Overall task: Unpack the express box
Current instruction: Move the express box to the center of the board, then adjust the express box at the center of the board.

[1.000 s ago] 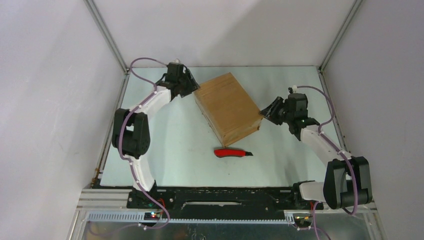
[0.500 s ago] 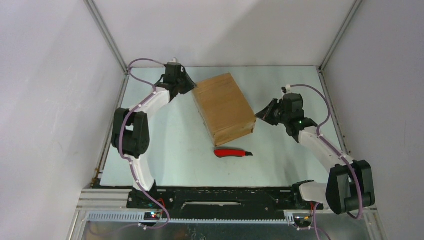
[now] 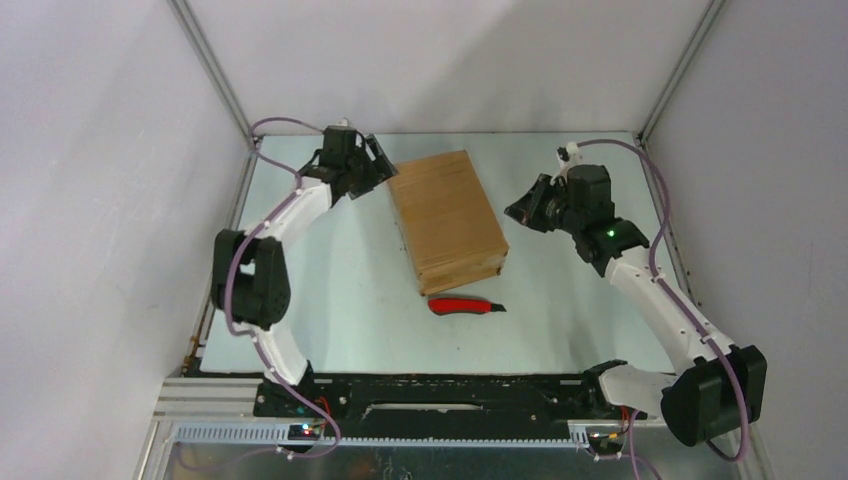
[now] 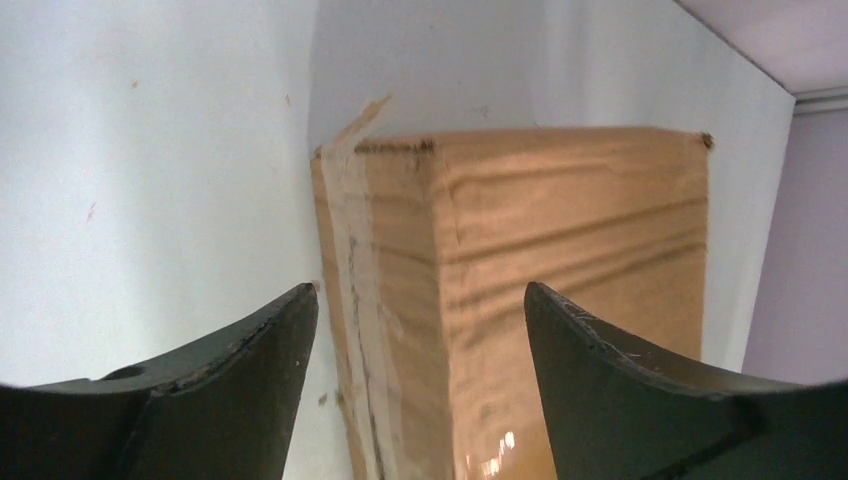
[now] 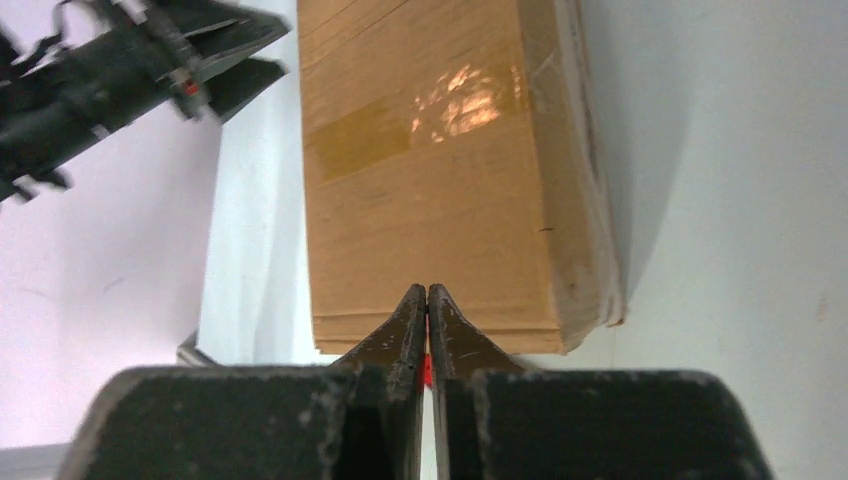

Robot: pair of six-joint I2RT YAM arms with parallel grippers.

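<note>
— What do we see of the surface and the room?

— We see a pale table (image 3: pixel 330 290), smooth and matte, closed in by plain white walls (image 3: pixel 440 60) on three sides. Metal frame posts (image 3: pixel 212 72) run up the far corners. A red-handled utility knife (image 3: pixel 465 305) lies flat on the table, just beside the near end of the carton.

— And where do we find the express box (image 3: pixel 447 218)?

— We find it lying flat in the far middle of the table, a little askew, between the two arms. Its near end points at the knife.

— How does it look to us?

— Brown corrugated cardboard, oblong, with its flaps shut. In the right wrist view we make out a glossy band of tape (image 5: pixel 420 125) across the top face, catching the light. The left wrist view shows a taped seam down one vertical edge, with the top corner scuffed and frayed.

— What do we say of the left gripper (image 3: pixel 378 172)?

— Its fingers are spread wide at the box's far left corner. That corner shows between them in the wrist view. We cannot tell whether either finger touches the cardboard.

— And the right gripper (image 3: pixel 520 212)?

— Its fingers are pressed tight together with nothing between them. They point at the box's right side, and from above we see bare table between the two.
</note>
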